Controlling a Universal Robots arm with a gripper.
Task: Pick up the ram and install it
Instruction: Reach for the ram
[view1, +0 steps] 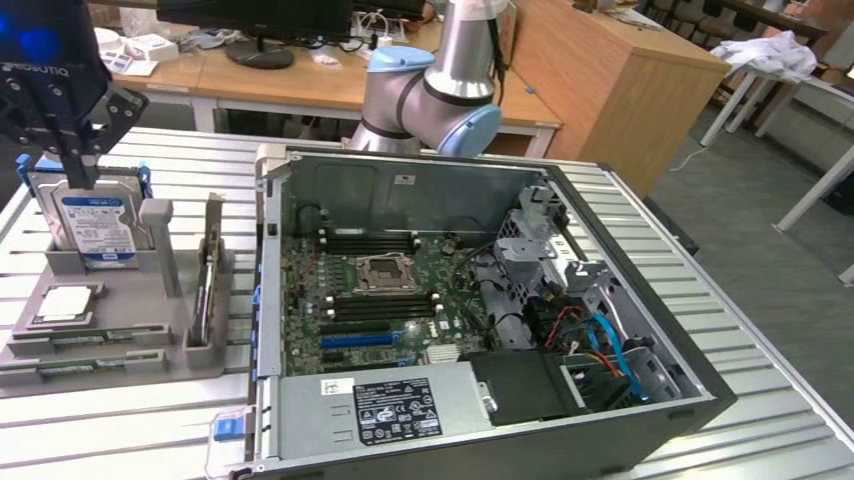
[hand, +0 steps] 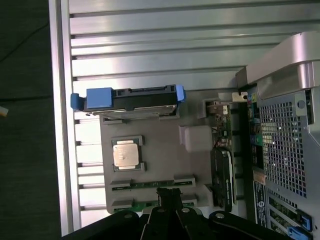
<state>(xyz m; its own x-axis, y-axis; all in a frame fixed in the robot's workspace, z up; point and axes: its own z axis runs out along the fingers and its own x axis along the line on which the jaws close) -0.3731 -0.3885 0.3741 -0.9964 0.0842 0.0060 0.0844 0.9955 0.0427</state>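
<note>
Two green ram sticks lie flat in slots at the near end of the grey holder (view1: 134, 350); one ram stick (view1: 83, 341) (hand: 150, 184) sits beside the other (view1: 60, 370) (hand: 131, 204). My gripper (view1: 80, 172) (hand: 170, 194) hangs above the holder, shut with nothing between its fingers. In the exterior view it is in front of the upright hard drive (view1: 94, 225). In the wrist view its fingertips overlap the ram slots. The open computer case (view1: 467, 300) lies at the exterior view's right, with the motherboard (view1: 387, 290) and its dark memory slots (view1: 367, 243) exposed.
The holder also carries the silver, blue-labelled hard drive (hand: 130, 100), a square silver processor (view1: 64, 303) (hand: 125, 154) and an upright card (view1: 207, 285). The case wall (view1: 267, 260) stands right beside the holder. All of it rests on a ribbed metal table (view1: 120, 430). Desks and a monitor stand behind.
</note>
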